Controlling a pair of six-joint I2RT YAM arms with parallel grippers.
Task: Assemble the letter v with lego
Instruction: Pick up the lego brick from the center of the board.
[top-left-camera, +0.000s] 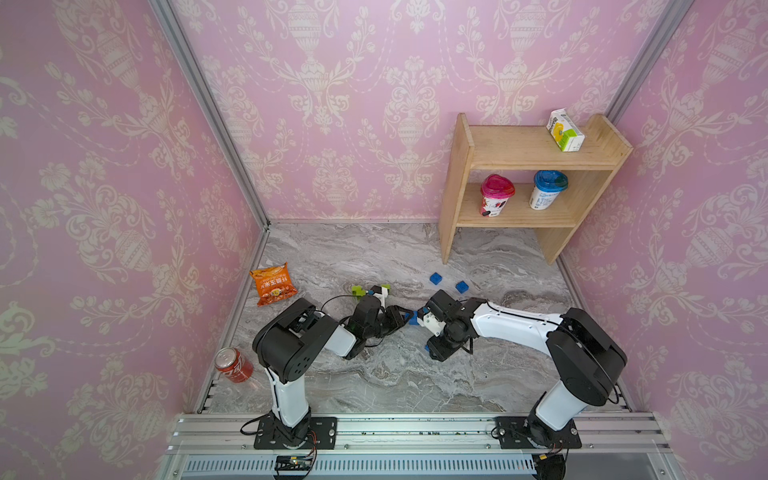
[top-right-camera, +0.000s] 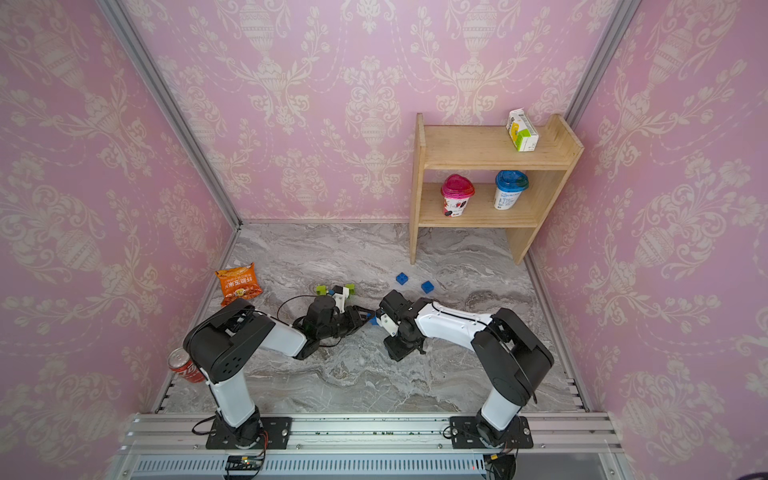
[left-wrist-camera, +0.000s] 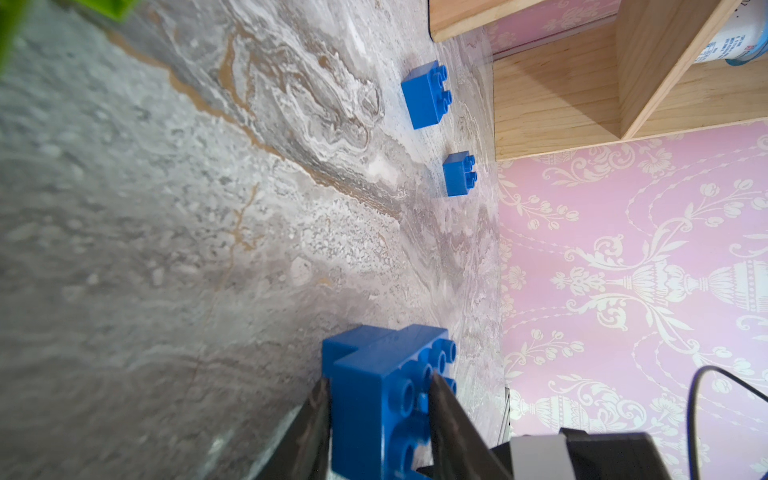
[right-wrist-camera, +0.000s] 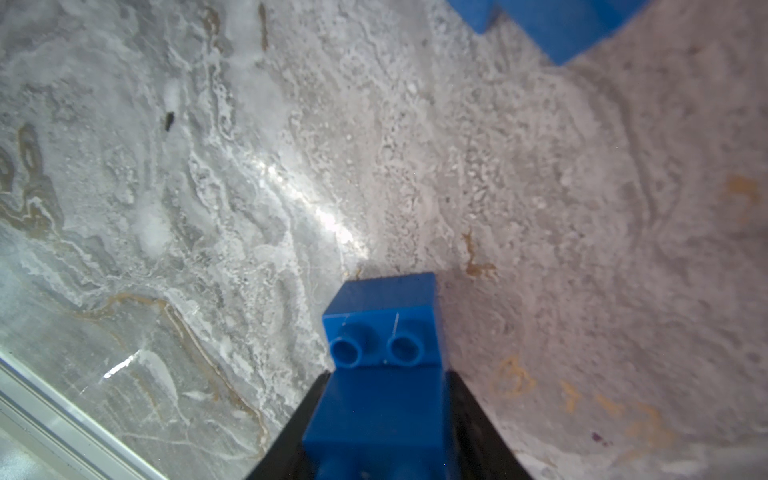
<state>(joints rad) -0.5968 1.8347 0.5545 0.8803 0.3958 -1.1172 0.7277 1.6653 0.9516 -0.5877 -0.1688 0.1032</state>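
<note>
My left gripper (left-wrist-camera: 379, 380) is shut on a blue lego piece (left-wrist-camera: 374, 415) of joined bricks, one finger on its side, the other across its studs. In both top views that gripper (top-left-camera: 407, 318) lies low at mid-table with blue (top-left-camera: 413, 319) at its tip. My right gripper (right-wrist-camera: 388, 374) is open around another blue lego stack (right-wrist-camera: 382, 324), studs showing past the fingertips. From above it (top-left-camera: 434, 351) points down just right of the left one. Two loose blue bricks (top-left-camera: 435, 278) (top-left-camera: 461, 286) sit farther back. Lime green lego (top-left-camera: 358, 289) (top-left-camera: 385, 287) lies behind the left wrist.
An orange snack bag (top-left-camera: 272, 284) lies at the left wall and a red can (top-left-camera: 233, 365) stands near the left arm's base. A wooden shelf (top-left-camera: 528, 158) with two cups and a carton fills the back right corner. Pink walls close three sides.
</note>
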